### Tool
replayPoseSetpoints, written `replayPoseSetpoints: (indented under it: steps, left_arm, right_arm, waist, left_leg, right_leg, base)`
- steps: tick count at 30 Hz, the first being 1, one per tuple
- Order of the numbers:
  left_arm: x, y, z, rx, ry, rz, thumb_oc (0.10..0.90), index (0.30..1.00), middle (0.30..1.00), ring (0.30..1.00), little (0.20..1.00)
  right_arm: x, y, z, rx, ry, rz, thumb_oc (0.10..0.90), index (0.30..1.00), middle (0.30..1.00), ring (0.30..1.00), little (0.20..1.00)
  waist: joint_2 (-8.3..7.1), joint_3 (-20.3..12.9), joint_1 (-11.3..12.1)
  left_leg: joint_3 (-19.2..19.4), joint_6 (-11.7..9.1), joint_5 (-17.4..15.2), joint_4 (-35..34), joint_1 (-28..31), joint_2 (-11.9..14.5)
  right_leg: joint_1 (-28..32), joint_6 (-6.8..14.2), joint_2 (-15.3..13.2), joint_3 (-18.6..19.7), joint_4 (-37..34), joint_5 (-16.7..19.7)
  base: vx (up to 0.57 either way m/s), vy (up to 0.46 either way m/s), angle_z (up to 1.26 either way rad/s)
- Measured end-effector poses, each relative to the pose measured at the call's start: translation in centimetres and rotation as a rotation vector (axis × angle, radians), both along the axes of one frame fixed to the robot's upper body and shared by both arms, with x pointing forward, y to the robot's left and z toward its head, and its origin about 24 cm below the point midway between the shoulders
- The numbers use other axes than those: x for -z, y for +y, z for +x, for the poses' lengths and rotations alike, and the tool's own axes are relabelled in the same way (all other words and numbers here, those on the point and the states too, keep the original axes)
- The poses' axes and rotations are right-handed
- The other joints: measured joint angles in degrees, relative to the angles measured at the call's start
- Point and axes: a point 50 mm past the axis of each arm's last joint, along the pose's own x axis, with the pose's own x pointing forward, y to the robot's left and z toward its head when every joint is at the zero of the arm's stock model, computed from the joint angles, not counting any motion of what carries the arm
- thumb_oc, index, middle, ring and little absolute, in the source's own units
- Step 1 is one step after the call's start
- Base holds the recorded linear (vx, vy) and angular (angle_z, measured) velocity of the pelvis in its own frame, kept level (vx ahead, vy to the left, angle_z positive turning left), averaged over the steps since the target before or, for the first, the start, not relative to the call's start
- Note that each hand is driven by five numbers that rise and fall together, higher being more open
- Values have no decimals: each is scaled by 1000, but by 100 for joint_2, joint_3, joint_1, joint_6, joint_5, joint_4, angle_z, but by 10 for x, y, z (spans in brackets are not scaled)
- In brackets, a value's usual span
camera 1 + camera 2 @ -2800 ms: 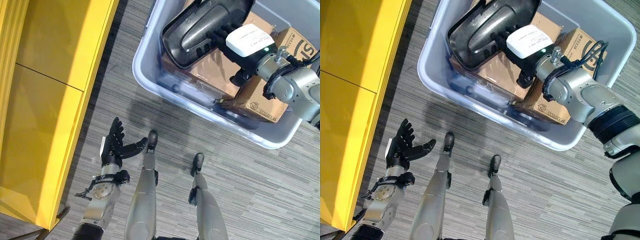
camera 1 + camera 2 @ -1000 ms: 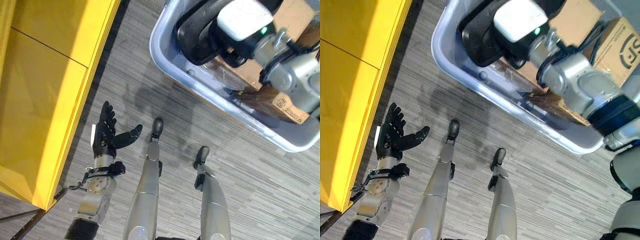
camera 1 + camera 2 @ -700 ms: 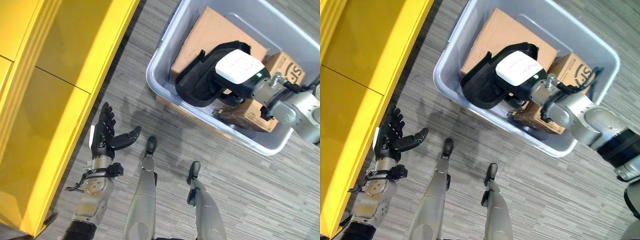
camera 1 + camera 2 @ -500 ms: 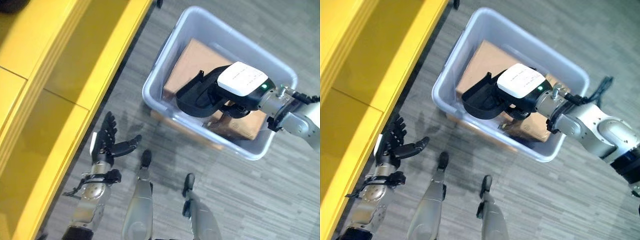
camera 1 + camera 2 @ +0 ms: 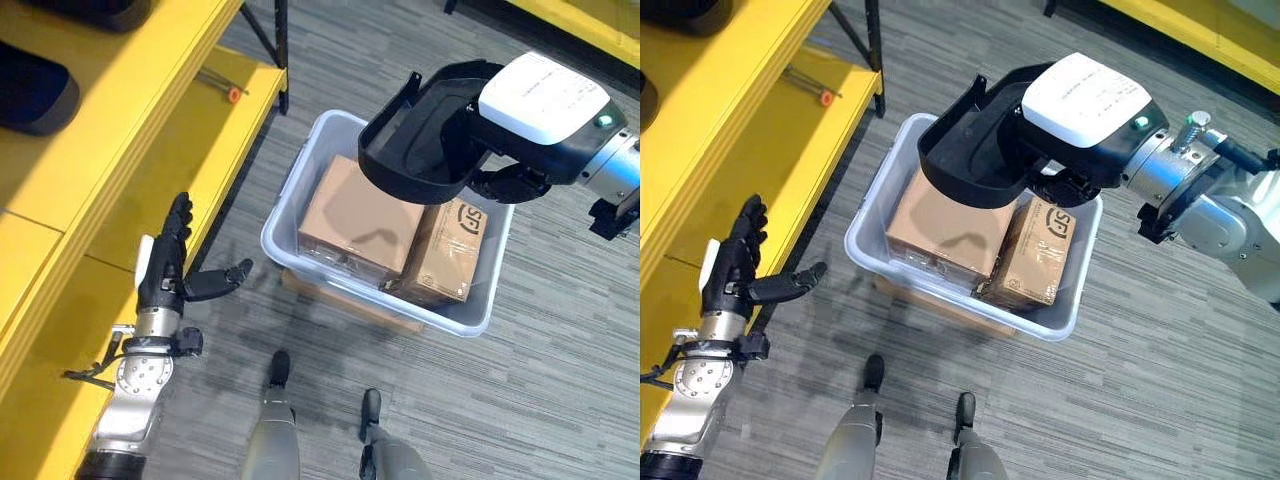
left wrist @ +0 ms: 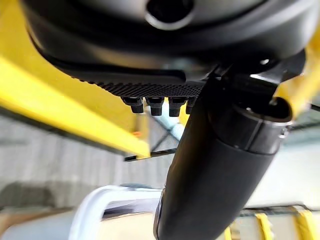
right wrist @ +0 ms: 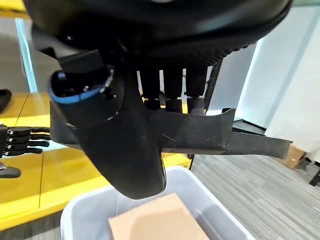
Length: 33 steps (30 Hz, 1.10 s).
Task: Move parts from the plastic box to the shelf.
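Holding the curved black plastic part (image 5: 425,135) aloft in my right hand (image 5: 1065,185), I have it clear above the pale grey plastic box (image 5: 290,205) on the floor; my fingers (image 7: 172,82) are curled over its rim with the thumb clamped against the other face, as the right wrist view shows. My left hand (image 5: 165,275) hangs spread and empty beside the yellow metal shelf (image 5: 120,160), fingers straight, thumb out toward the box. As I judge it, the step now is the carry across to the shelf, and the way to do it well is to keep the part level, swing it wide of the box wall, and bring its broad hollow side down flat on a bare stretch of yellow board without striking the shelf edge; since the part is large and my grip sits on one rim only, it may tip, so a slow turn and perhaps a steadying left hand under the far end seem wise. Counting what I see: one black part in hand; two brown cardboard cartons in the box, a larger one (image 5: 350,220) and a narrower printed one (image 5: 450,250) touching beside it; two dark objects (image 5: 35,90) resting on the upper shelf boards, cut off by the frame; one small orange-tipped item (image 5: 232,94) lying on the lower board.
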Motion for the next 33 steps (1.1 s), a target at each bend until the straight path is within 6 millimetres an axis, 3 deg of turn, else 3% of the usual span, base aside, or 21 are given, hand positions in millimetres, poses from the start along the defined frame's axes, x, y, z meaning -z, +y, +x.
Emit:
replayPoseSetpoints:
  steps: [5,14,21,30,33]
  left_arm:
    - [-23,-10,1,-2,-106,174,900,1000,1000,1000,1000]
    - [-68,-16,2,-47,-315,425,900,1000,1000,1000,1000]
    - [-87,-33,1,-4,-422,560,900,1000,1000,1000,1000]
    - [-111,-83,5,184,-602,799,900,1000,1000,1000,1000]
    - [-117,-96,6,231,-650,870,900,1000,1000,1000,1000]
  right_arm:
    - [-1,-2,1,-4,8,15,400,300,300,300,300]
    - [4,-11,6,26,54,40,400,300,300,300,300]
    - [7,-6,7,5,80,27,400,300,300,300,300]
    - [2,17,11,-84,70,4,400,300,300,300,300]
    - [-4,28,9,-138,47,-4,400,300,300,300,300]
  waist:
    - [38,-62,-147]
    - [52,-68,-134]
    - [72,-90,-150]
    - [65,-145,-188]
    - [64,-147,-312]
  left_leg:
    - [42,-18,29,-89,104,22]
    - [88,-38,38,-179,406,86]
    - [39,-62,41,-191,425,93]
    - [21,-74,71,-190,407,104]
    - [24,-74,71,-190,408,105]
  right_leg:
    - [25,-3,19,32,1,2]
    - [260,-19,79,100,-3,-8]
    - [291,-40,99,96,-2,-7]
    - [286,-42,115,84,-1,-5]
    - [285,-43,118,86,-1,-4]
  base:
    - [31,-16,-5]
    - [13,-11,-2]
    - [-3,2,1]
    - [0,0,0]
    - [0,0,0]
